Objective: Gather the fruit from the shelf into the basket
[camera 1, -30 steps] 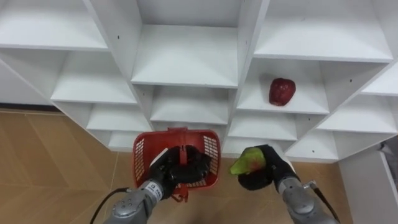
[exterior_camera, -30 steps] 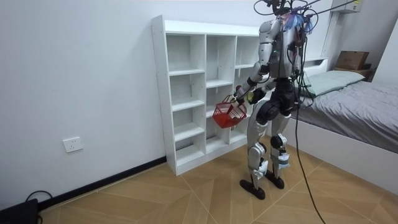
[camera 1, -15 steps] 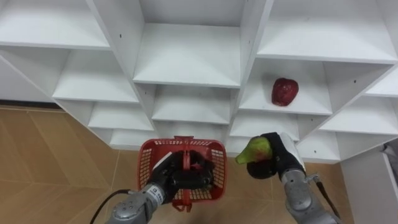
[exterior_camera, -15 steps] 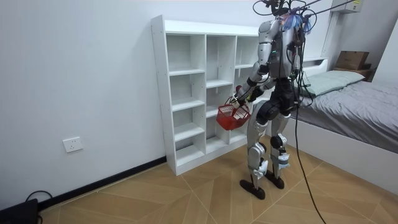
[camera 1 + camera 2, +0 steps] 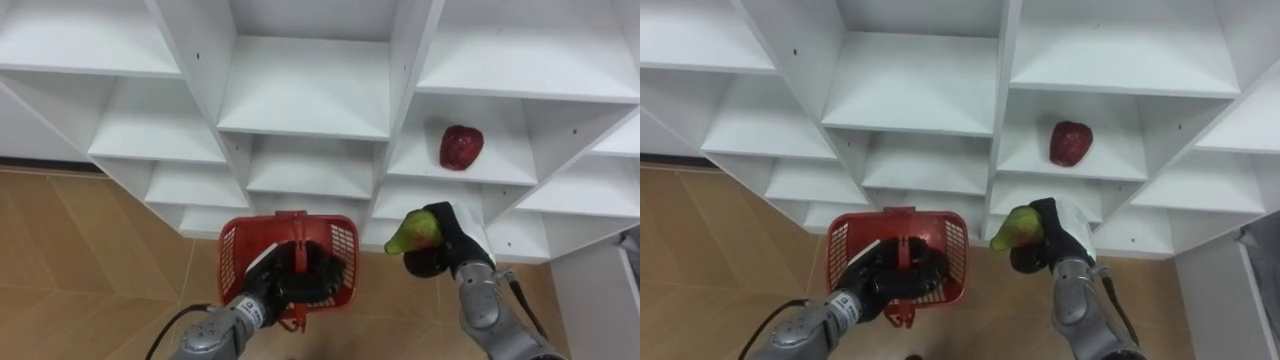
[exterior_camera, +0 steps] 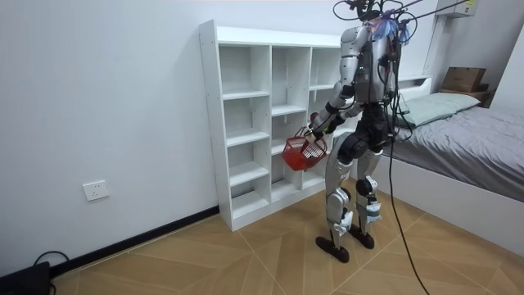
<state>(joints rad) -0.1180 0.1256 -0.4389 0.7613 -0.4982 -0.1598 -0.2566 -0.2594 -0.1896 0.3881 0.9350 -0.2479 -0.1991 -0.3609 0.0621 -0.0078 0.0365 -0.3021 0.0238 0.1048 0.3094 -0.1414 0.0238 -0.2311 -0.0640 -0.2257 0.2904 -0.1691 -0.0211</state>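
Left hand (image 5: 270, 287): curled round the handle of the red basket (image 5: 232, 262). Right hand (image 5: 457, 252): clasping a green fruit (image 5: 412, 232), right of the basket. Red fruit (image 5: 461, 146): resting on a closet (image 5: 303, 95) shelf.

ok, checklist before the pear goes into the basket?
1. Pear gripped in right hand: ok.
2. Red basket gripped in left hand: ok.
3. Pear above the basket opening: not ok, it is off to the basket's right.
4. Free room inside the basket: cannot tell, the left hand covers most of the inside.
5. Closet emptied of fruit: not ok, a red apple sits on a right-column shelf.
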